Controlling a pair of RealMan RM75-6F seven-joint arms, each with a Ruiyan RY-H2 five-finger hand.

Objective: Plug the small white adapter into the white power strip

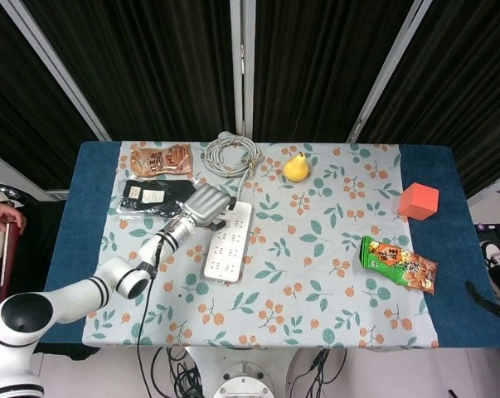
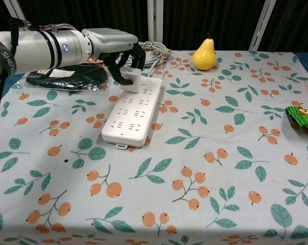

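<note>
Holding the adapter pinched in its curled fingers, the left hand had it at the strip's far end, the end nearest the coiled cable. The adapter sat on or just above that end; whether its prongs were seated could not be told. Insertion seemed under way. Next would likely be a straight downward press, then letting go. The right hand showed partly at the right edge.
</note>
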